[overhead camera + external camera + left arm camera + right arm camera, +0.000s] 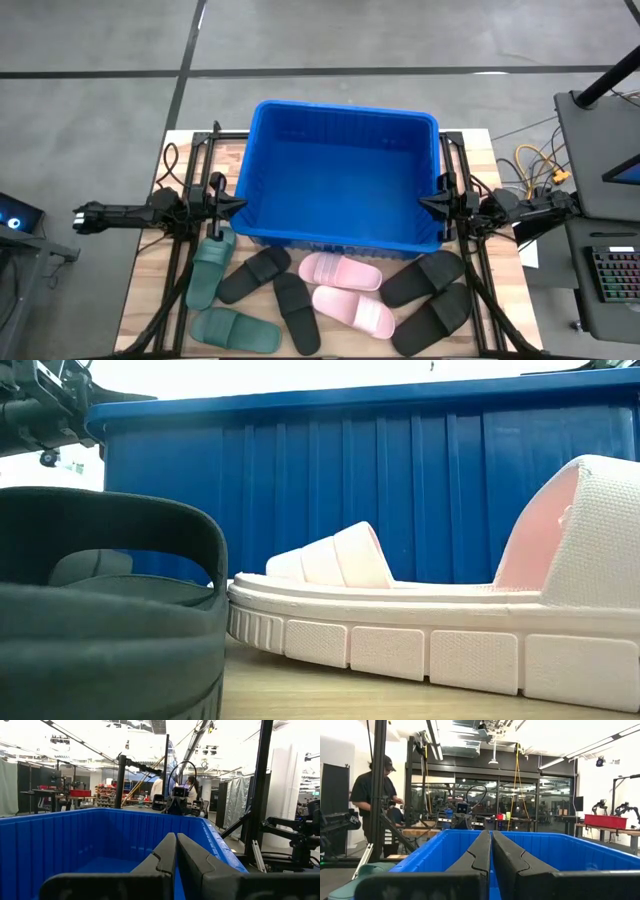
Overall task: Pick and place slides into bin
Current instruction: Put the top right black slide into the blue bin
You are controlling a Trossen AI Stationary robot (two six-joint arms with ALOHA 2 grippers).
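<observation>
The blue bin [340,180] is seen on the counter [140,300], eight slides [345,295] laid just in front. The left end effector [238,203] and right end effector [424,204] are closed, empty, at the bin's opposite rims.

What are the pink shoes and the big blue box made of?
The pink slides look like soft matte foam: thick chunky soles with a fine dimpled texture on the strap. The bin looks like hard moulded plastic, slightly glossy, with ribbed walls. Both are guesses from looks alone.
</observation>
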